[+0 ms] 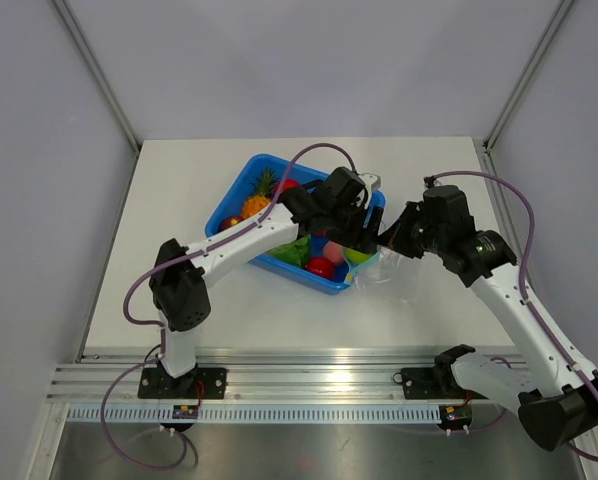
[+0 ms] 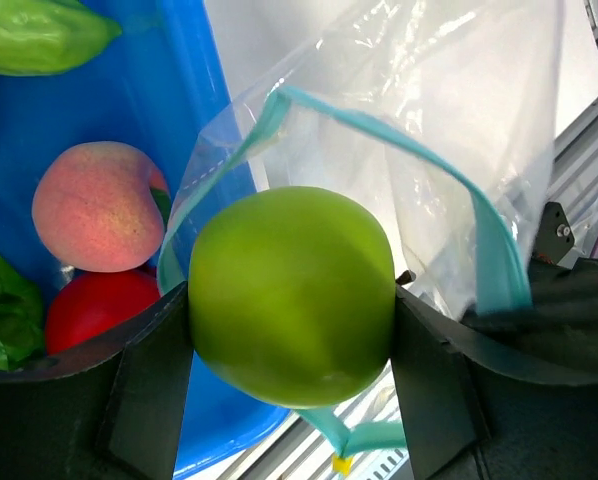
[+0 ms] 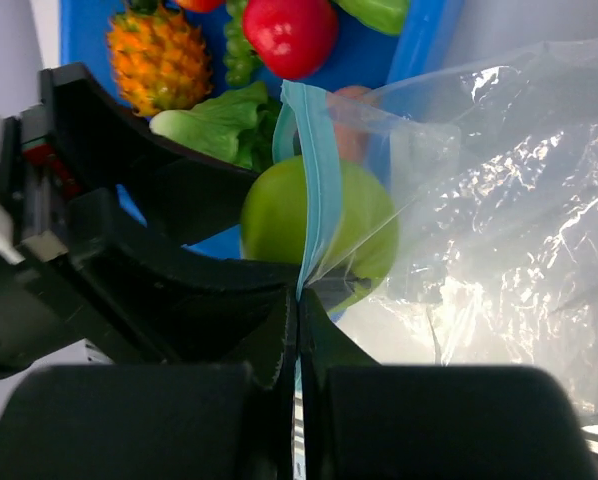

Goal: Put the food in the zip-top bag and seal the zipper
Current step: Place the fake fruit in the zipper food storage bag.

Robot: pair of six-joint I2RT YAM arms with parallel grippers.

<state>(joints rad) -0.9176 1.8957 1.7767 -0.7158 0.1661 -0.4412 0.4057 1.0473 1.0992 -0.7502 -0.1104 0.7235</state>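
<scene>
My left gripper [image 2: 291, 340] is shut on a green apple [image 2: 291, 290] and holds it at the open mouth of the clear zip-top bag [image 2: 449, 120]. The teal zipper strip [image 2: 489, 240] loops around the apple. My right gripper [image 3: 299, 310] is shut on the zipper strip [image 3: 314, 170] and holds the bag's mouth [image 1: 384, 262] up beside the tray's right end. The apple also shows in the right wrist view [image 3: 279, 215], half behind the strip. A pink peach [image 2: 97, 205], a red apple [image 2: 99, 305], lettuce [image 3: 219, 125], a pineapple [image 3: 159, 55] and a green pepper [image 2: 39, 35] lie in the tray.
The blue tray [image 1: 241, 185] sits at the table's middle with the remaining toy food. The bag's body [image 3: 519, 240] hangs over the white table to the right of the tray. An aluminium rail [image 1: 309, 375] runs along the near edge.
</scene>
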